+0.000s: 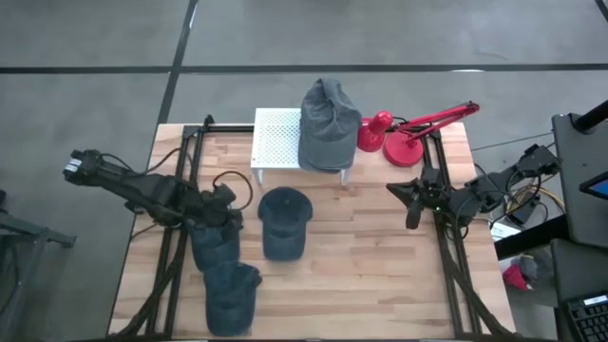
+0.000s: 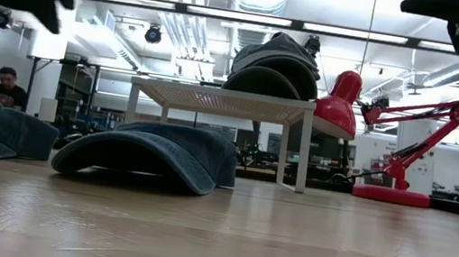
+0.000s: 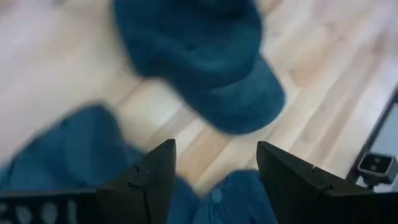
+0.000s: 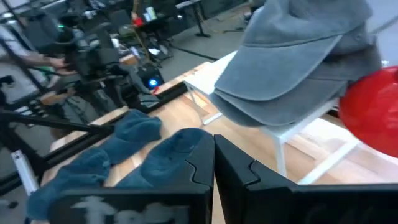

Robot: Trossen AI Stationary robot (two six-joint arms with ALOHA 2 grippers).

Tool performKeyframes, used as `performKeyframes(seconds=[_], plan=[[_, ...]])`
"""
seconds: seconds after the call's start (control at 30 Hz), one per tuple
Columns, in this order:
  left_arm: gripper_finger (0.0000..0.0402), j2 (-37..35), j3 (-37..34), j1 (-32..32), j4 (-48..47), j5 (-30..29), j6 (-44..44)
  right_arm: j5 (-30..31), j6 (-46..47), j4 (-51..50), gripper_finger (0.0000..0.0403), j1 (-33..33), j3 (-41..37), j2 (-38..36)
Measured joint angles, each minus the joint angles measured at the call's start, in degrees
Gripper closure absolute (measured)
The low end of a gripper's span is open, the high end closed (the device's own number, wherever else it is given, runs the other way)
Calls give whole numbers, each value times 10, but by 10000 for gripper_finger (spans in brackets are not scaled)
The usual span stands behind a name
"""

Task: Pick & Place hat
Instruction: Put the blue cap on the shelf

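Three dark blue caps lie on the wooden table. One sits in the middle, resting on its brim and rim. Two lie nearer the left side. Grey caps are stacked on a white perforated rack. My left gripper is open and hovers well above the table, over the left caps and just left of the middle cap. My right gripper is shut and raised at the table's right side.
A red desk lamp stands at the far right, beside the rack. Black frame rails run along both sides of the table. Bare wood lies between the middle cap and the right rail. A person sits in the room beyond.
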Motion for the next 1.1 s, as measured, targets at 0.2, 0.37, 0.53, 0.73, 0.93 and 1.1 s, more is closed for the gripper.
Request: performKeyframes(seconds=[0.2,0.37,0.53,0.73,0.93,1.1], plan=[[186,13,-15,0,-17,18,-77,-15,-11,15,394,0,-32,-35],[186,17,-25,0,-10,18,-80,-13,-21,12,394,0,-46,-73],[186,23,-25,0,-7,18,-80,-13,-30,-22,394,0,-51,-91],[186,30,-25,0,2,17,-80,-9,-1,-51,394,0,-51,-97],[186,32,-25,0,6,16,-80,-89,-66,-49,394,-1,-51,-100],[186,33,-25,0,6,15,-82,-190,-123,10,394,-1,-68,-101]])
